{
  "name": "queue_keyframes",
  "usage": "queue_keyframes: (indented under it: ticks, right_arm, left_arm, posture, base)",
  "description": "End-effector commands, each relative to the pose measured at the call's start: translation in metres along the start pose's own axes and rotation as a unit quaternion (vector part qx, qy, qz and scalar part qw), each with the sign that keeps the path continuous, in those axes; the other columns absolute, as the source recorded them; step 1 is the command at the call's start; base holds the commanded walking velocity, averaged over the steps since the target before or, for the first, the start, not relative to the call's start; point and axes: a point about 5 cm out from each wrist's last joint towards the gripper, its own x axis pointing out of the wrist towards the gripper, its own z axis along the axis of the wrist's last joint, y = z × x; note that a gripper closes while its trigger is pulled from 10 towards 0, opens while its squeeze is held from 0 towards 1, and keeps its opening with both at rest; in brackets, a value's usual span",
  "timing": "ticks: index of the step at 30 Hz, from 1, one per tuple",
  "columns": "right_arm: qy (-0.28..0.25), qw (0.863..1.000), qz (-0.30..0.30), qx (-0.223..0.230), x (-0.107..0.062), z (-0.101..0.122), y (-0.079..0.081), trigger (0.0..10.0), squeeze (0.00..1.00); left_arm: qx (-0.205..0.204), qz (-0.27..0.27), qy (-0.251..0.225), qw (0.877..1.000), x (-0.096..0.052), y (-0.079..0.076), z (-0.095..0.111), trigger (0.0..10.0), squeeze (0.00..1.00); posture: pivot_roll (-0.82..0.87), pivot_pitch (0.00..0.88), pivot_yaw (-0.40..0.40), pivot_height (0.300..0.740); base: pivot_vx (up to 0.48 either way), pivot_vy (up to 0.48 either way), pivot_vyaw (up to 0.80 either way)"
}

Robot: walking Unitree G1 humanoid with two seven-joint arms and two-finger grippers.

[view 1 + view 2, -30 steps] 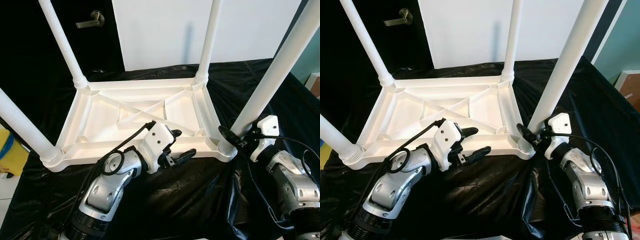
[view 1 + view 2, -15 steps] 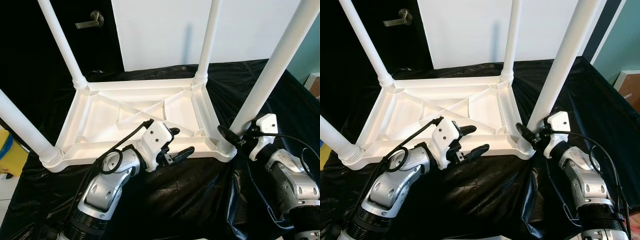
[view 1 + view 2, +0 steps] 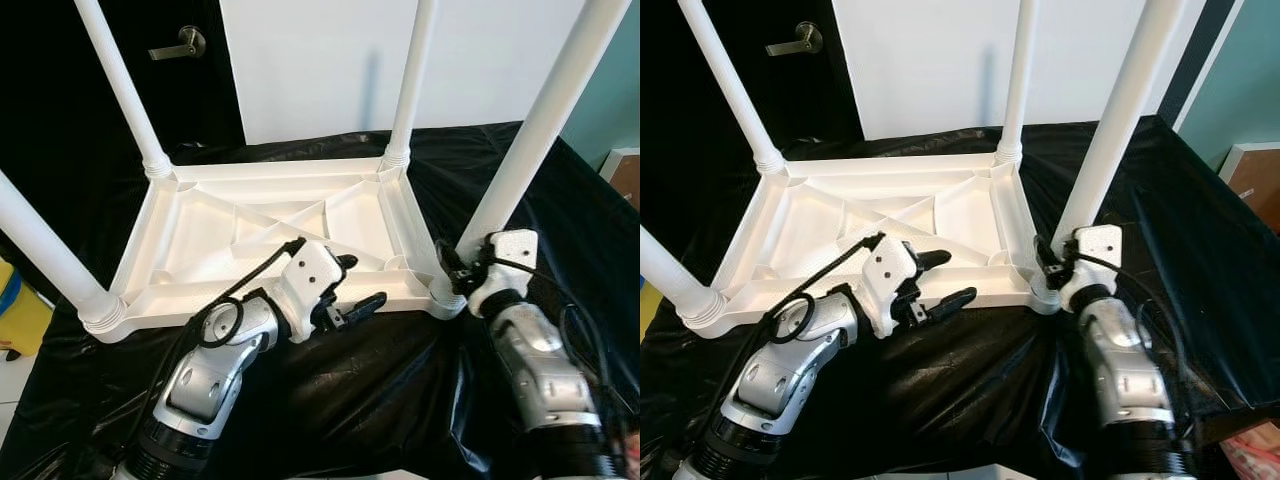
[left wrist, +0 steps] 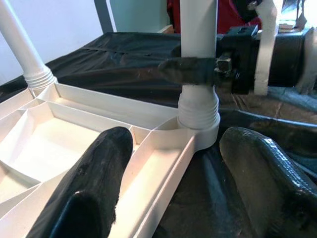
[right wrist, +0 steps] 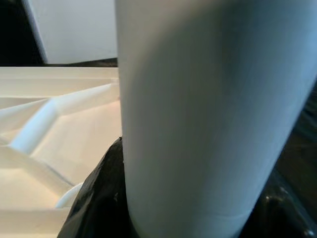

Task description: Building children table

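Note:
A white plastic children's table (image 3: 270, 172) lies upside down on a black cloth, with its legs pointing up. My right gripper (image 3: 450, 268) is shut on the near right leg (image 3: 530, 130) just above its ribbed collar. In the left wrist view one of its fingers (image 4: 190, 69) lies across that leg (image 4: 198, 44). In the right wrist view the same leg (image 5: 208, 114) sits close between the black fingers (image 5: 99, 198). My left gripper (image 3: 362, 282) is open at the table's near rim, one finger over the frame and one over the cloth, holding nothing.
The black cloth (image 3: 350, 380) covers the work surface and hangs over its front edge. Behind stand a dark door with a lever handle (image 3: 180, 42) and a white wall panel (image 3: 320, 60). A yellow object (image 3: 20, 310) sits low at the left, a brown box (image 3: 625, 175) at the right.
My right arm has swung inward toward the table corner and the near right leg stands more upright. The left gripper has stayed open at the near rim.

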Motion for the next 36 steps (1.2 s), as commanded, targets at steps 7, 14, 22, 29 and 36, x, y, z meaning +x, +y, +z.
queue_keyframes:
  ticks: [7,14,22,29,36]
  right_arm:
    - [0.09,0.98,-0.175,0.032,-0.015,-0.033,-0.003,10.0,0.0]
    - [0.079,0.974,-0.203,0.056,-0.017,-0.025,0.0,10.0,0.0]
    - [0.063,0.976,-0.198,0.058,-0.016,-0.019,0.006,10.0,0.0]
    - [0.029,0.982,-0.176,0.06,-0.016,-0.01,0.004,10.0,0.99]
    - [-0.033,0.992,-0.087,0.089,-0.009,0.005,-0.004,10.0,1.0]
  left_arm:
    - [-0.001,0.023,0.003,1.0,0.0,0.001,-0.001,10.0,0.0]
    - [0.0,0.023,0.0,1.0,0.001,0.001,-0.001,10.0,0.0]
    - [0.002,0.021,-0.002,1.0,0.003,0.001,0.0,10.0,0.0]
    - [0.001,0.021,-0.003,1.0,0.003,0.0,0.0,10.0,0.0]
    - [0.001,0.02,-0.003,1.0,0.003,0.0,0.0,10.0,0.0]
  posture:
    - [-0.06,0.04,-0.011,0.74]
    - [-0.06,0.032,-0.015,0.74]
    - [-0.06,0.02,-0.016,0.74]
    - [-0.06,0.021,-0.016,0.74]
    - [-0.07,0.019,-0.012,0.74]
  base:
    - [0.0,0.0,0.0]
    - [0.0,0.0,0.0]
    - [0.0,0.0,0.0]
    - [0.0,0.0,0.0]
    - [0.0,0.0,0.0]
